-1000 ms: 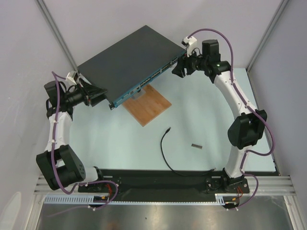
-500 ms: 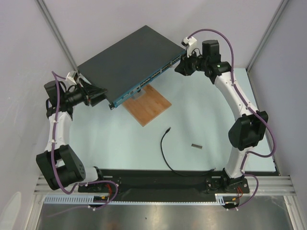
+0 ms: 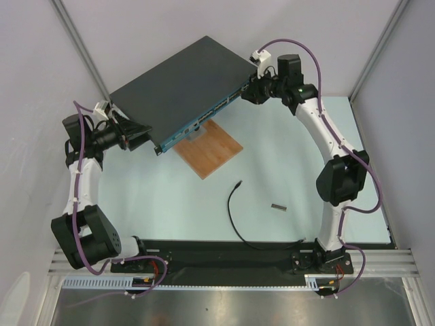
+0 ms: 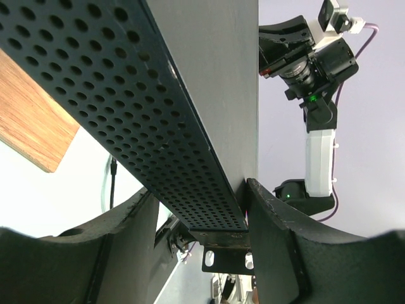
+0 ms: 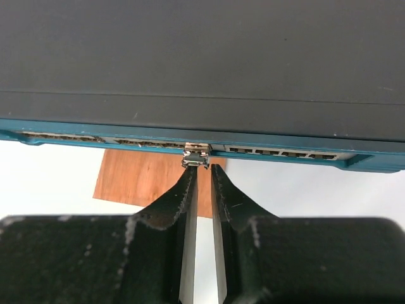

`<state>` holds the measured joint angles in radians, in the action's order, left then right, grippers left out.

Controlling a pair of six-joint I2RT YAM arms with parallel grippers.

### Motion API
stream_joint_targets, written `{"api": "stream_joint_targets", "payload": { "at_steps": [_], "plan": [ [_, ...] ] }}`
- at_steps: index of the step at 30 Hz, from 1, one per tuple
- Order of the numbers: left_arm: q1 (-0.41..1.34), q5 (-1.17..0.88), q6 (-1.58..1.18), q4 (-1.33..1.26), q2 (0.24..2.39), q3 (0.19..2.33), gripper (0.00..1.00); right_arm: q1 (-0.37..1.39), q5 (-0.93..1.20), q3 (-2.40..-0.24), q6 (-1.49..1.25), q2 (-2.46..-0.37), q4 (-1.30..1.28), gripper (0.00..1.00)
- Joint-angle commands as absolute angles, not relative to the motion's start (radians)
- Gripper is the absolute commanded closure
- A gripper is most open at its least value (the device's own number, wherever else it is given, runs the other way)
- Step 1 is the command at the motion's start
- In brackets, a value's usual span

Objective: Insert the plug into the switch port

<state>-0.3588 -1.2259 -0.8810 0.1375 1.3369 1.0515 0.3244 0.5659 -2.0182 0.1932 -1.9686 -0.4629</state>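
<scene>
The plug (image 3: 238, 183) lies loose on the table at the end of its thin black cable (image 3: 231, 217), with no gripper near it. The switch (image 3: 180, 81) is a flat dark-grey box, and the switch port row (image 5: 281, 153) runs along its teal front strip. My left gripper (image 4: 199, 187) clasps the switch's left end, a fingertip (image 4: 253, 190) on each face of the perforated side. My right gripper (image 5: 201, 168) has its jaws drawn to a thin slit with nothing between them. Its tips touch a small silver metal piece (image 5: 196, 156) in the strip.
A brown wooden board (image 3: 211, 149) lies under and in front of the switch. A short grey metal piece (image 3: 279, 206) rests on the table right of the cable. Frame posts and walls stand close behind the switch.
My right gripper has closed from wide open to a thin slit and shifted left and back against the switch's front. The left arm, switch and plug have not moved.
</scene>
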Motion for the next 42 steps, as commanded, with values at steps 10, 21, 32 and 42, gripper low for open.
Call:
{"api": "stream_joint_targets", "payload": {
  "at_steps": [10, 21, 32, 42],
  "plan": [
    [-0.301, -1.112, -0.772, 0.061, 1.384, 1.097, 1.00, 0.353, 0.546, -2.167, 0.149, -2.043, -0.377, 0.87],
    [-0.301, -1.101, -0.739, 0.097, 1.397, 1.117, 1.00, 0.362, 0.549, -2.249, 0.130, -2.105, -0.353, 0.89],
    [-0.302, -1.091, -0.664, 0.176, 1.419, 1.160, 1.00, 0.339, 0.618, -2.270, 0.179, -2.115, -0.380, 0.92],
    [-0.304, -1.095, -0.644, 0.175, 1.434, 1.195, 0.98, 0.295, 0.655, -2.192, 0.333, -1.996, -0.539, 0.83]
  ]
}}
